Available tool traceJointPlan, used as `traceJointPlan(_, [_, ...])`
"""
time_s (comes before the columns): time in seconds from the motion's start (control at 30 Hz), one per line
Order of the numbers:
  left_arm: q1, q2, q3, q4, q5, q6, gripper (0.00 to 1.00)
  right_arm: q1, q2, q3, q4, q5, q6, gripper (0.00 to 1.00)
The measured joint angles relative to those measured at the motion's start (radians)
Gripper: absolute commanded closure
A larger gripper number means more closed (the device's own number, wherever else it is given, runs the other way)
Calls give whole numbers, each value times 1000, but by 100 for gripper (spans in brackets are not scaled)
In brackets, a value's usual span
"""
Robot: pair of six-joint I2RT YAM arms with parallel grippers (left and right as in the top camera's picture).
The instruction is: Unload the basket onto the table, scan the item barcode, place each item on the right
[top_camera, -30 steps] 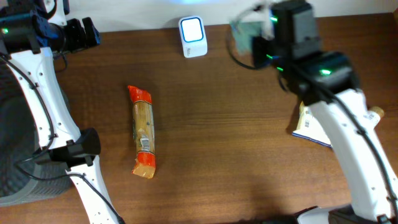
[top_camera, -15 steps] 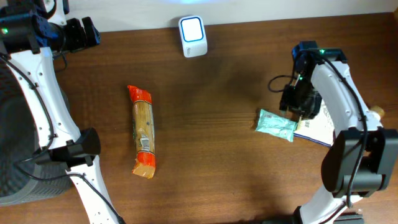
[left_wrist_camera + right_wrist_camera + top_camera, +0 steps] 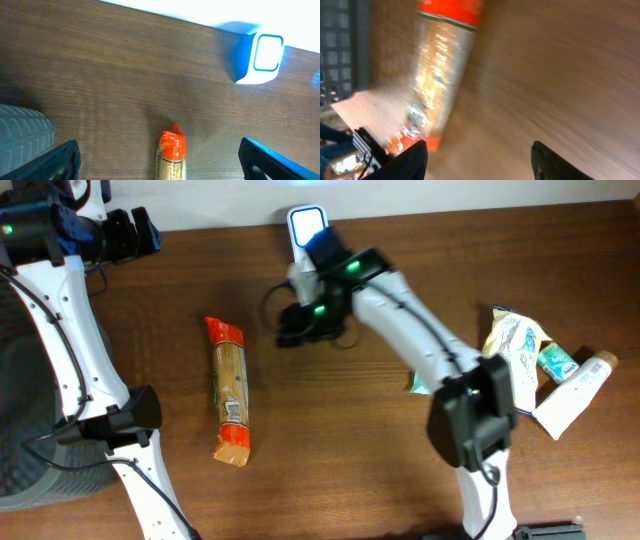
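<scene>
A long spaghetti packet [image 3: 230, 390] with orange ends lies on the brown table, left of centre. The white and blue barcode scanner [image 3: 305, 222] stands at the back edge, partly behind my right arm. My right gripper [image 3: 288, 330] hangs open just right of the packet's upper end, holding nothing. The blurred right wrist view shows the packet [image 3: 440, 75] ahead of the open gripper [image 3: 480, 150]. My left gripper [image 3: 135, 232] stays open at the far back left. Its camera sees the packet's orange tip [image 3: 172, 145] and the scanner [image 3: 260, 57] beyond the open gripper [image 3: 157, 150].
A mint-green pouch [image 3: 418, 386] peeks out from behind my right arm. At the right edge lie a crumpled snack bag [image 3: 515, 340] and a white tube [image 3: 572, 392]. A grey ribbed bin [image 3: 20, 137] sits at the left.
My right gripper opened and let go of the mint-green pouch on the right. The arm then swung left across the table to the spaghetti packet. The left arm stayed still.
</scene>
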Motion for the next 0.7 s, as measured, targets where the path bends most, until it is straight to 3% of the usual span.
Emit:
traceJointPlan(0.1, [0, 0, 0, 0, 0, 0, 1, 190, 102, -4, 188, -12, 3, 33])
traceJointPlan(0.23, [0, 0, 0, 1, 0, 0, 1, 296, 148, -4, 249, 121, 71, 33])
traceJointPlan(0.4, [0, 0, 0, 1, 0, 0, 1, 200, 162, -4, 256, 178, 236, 34])
traceJointPlan(0.47, [0, 0, 0, 1, 0, 0, 1, 163, 204, -3, 277, 150, 272, 44])
traceJointPlan(0.53, [0, 0, 0, 0, 0, 0, 1, 165, 266, -3, 338, 37, 285, 49])
traceJointPlan(0.7, [0, 0, 0, 1, 0, 0, 1, 189, 296, -3, 398, -94, 290, 50])
